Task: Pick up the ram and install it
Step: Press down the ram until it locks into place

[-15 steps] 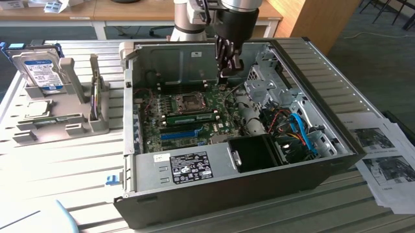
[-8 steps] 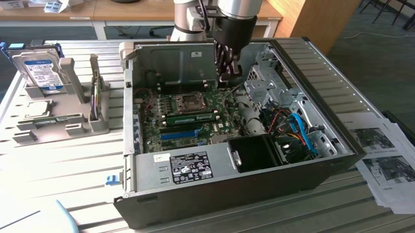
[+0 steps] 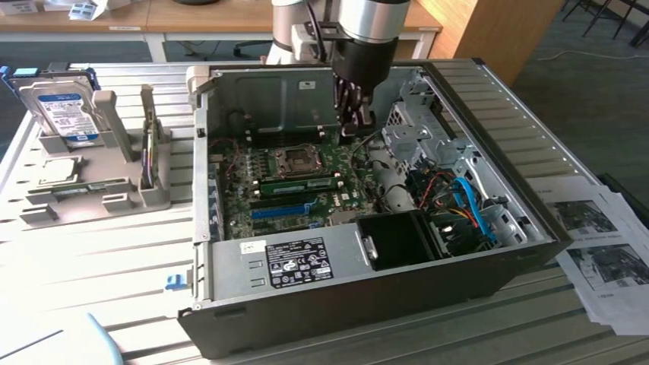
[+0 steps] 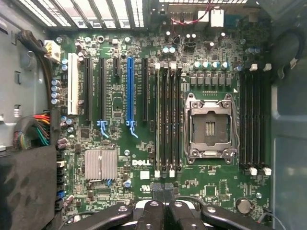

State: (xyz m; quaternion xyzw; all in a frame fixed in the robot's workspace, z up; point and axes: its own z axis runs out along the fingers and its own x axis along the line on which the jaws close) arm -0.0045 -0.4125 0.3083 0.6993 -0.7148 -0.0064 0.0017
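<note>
An open black and grey desktop computer case (image 3: pixel 355 251) lies on its side on the slatted white tabletop (image 3: pixel 91 251), printed paper sheets (image 3: pixel 598 243) at the exterior view's right. Inside, a long green RAM stick with dark chips (image 3: pixel 299 183) sits seated in a motherboard slot, just beside the silver processor socket (image 3: pixel 300 157) and a bright-blue plastic slot (image 3: pixel 279 211). Above the board, the robot arm's black gripper (image 3: pixel 355 125) hangs with jaws together, holding nothing, metal walls close on either side. To the left of the case, a grey holder (image 3: pixel 87 190) carries a silver hard drive (image 3: pixel 63 110); its other contents are hard to make out.
</note>
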